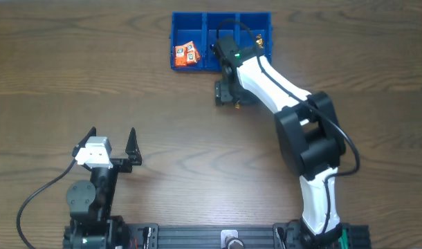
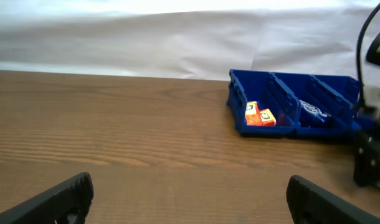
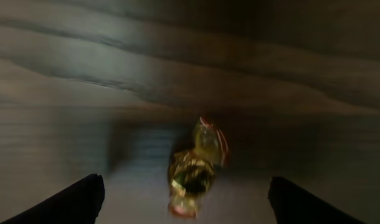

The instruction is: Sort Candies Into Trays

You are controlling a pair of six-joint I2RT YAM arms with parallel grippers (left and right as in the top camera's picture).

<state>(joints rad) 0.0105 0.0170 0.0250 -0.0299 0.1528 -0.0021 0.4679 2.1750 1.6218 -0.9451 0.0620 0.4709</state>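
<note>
A gold-wrapped candy [image 3: 193, 169] lies on the wooden table, directly between the spread fingers of my right gripper [image 3: 190, 199], which is open and close above it. From above, that right gripper [image 1: 228, 95] hovers just in front of the blue three-compartment tray [image 1: 175, 41]. Orange candies [image 1: 185, 53] lie in the tray's left compartment, and the left wrist view shows them [image 2: 259, 116] beside a blue-and-white candy [image 2: 312, 109] in the middle one. My left gripper [image 1: 113, 143] is open over bare table at the near left, holding nothing.
The right arm [image 1: 273, 79] crosses over the tray's right compartment and hides only the near part of it. The tray [image 2: 283, 127] stands at the table's far edge, against a white backdrop. Bare wood stretches between the two grippers.
</note>
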